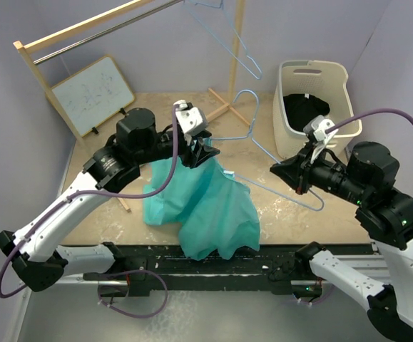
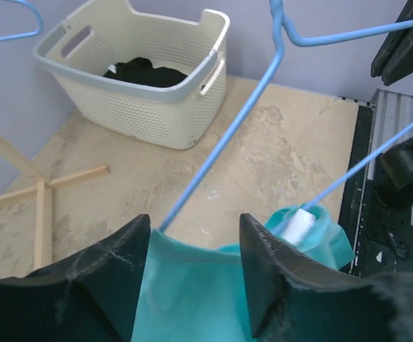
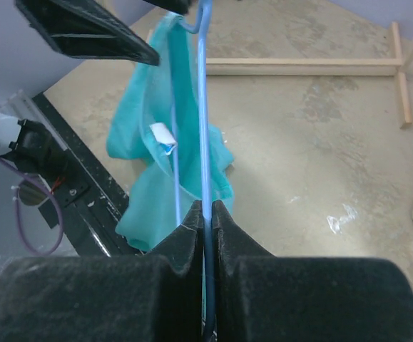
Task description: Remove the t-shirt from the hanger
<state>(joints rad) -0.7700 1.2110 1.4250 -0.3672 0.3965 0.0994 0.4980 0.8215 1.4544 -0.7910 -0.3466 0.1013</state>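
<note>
The teal shirt hung crumpled near the front edge. The right gripper pinched the hanger; the left gripper stood wide.

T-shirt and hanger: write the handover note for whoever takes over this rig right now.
Left end effector: open, fingers on either side of the t-shirt where the hanger wire enters it, not gripping.
Right end effector: shut on the blue hanger, holding it above the table.
T-shirt: still on the hanger, hanging down toward the table's near edge.
Done: hanger secured.
Left: close on the fabric and pull it off the hanger.
</note>
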